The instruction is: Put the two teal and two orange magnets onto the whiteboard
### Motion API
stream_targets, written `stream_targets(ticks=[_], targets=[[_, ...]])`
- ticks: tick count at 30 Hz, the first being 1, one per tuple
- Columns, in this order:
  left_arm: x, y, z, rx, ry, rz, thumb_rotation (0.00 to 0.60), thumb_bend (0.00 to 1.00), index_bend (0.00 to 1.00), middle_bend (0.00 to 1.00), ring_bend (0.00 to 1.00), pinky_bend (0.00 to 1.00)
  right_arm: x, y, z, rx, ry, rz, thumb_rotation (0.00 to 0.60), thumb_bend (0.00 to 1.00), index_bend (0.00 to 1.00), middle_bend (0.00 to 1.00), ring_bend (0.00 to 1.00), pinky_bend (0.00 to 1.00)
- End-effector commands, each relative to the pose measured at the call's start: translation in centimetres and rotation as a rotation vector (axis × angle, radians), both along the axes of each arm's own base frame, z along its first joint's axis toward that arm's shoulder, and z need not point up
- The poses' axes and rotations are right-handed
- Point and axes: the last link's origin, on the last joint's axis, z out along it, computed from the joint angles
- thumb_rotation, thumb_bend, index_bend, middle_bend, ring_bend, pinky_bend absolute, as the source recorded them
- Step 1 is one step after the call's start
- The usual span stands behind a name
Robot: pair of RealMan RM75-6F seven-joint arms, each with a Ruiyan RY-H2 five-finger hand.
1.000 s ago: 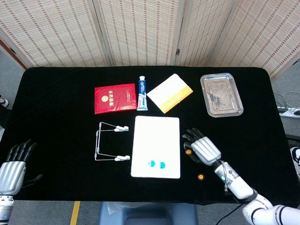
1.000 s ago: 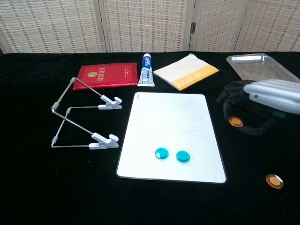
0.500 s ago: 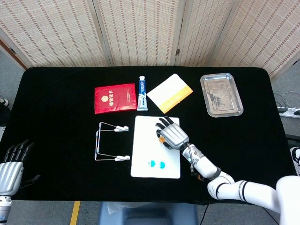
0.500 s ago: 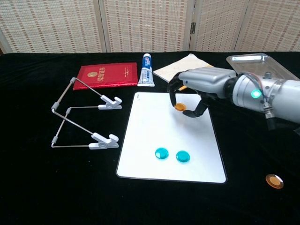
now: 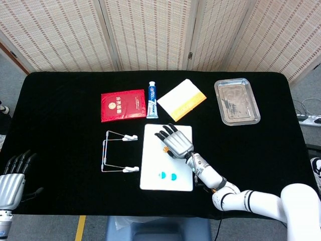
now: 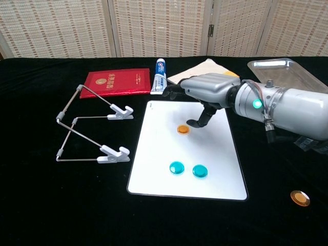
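- The robot's silver left hand [image 5: 12, 176] rested at the near left edge of the black table [image 5: 60, 100], fingers straight and slightly apart, holding nothing, much as half a second before.
- A wire-frame stand with white clips [image 6: 92, 130] lay left of the white rectangular whiteboard [image 6: 205, 179], unmoved.
- Behind them lay a red booklet [image 6: 115, 82], a white and blue tube [image 6: 160, 77] and a white and orange pad [image 5: 181, 99].
- On the whiteboard, two round teal magnets [image 6: 188, 169] sat side by side near its front edge, as earlier.
- One round orange magnet [image 6: 183, 129] now lay on the board's middle; earlier the right hand held it.
- The silver right hand [image 6: 205, 95] hovered over the board's far part, fingers loosely spread, empty.
- The second orange magnet [image 6: 300, 198] stayed on the table, well right of the board.
- A metal tray [image 5: 236, 100] sat at far right.
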Motion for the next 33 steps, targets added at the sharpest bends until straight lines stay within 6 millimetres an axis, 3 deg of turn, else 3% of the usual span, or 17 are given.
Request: stream_targets(ticks=[1,7,17,25,33], targets=[[0.0,0.0,0.0,0.001,-0.002,-0.001,0.6,0.17,0.0,0.0,0.0,0.0,-1.3,1.1,1.7,-0.008,-0.033,-0.004,0.6,0.45,0.15,0.18,0.0,0.0],[0.2,0.3,0.0,-0.001,-0.002,-0.013,0.6,0.17,0.0,0.0,0.0,0.0,-5.4,4.4,5.8,-0.018,-0.042,0.0,0.6,0.44,0.34,0.19,0.01,0.0],[1.0,0.7,-0.2,-0.007,0.0,-0.04,0.6,0.17,0.0,0.0,0.0,0.0,-11.8,10.8,10.3,-0.02,-0.023,0.006,0.6,0.45,0.38,0.19,0.01,0.0],[1.2,0.7,-0.1,-0.006,0.002,-0.046,0.6,0.17,0.0,0.0,0.0,0.0,-15.6,14.1,11.2,-0.011,0.015,0.013,0.6,0.45,0.38,0.2,0.01,0.0],[1.4,0.6,-0.1,-0.008,0.002,-0.052,0.6,0.17,0.0,0.0,0.0,0.0,-17.9,15.3,10.5,0.014,0.044,-0.014,0.6,0.44,0.38,0.2,0.02,0.0]])
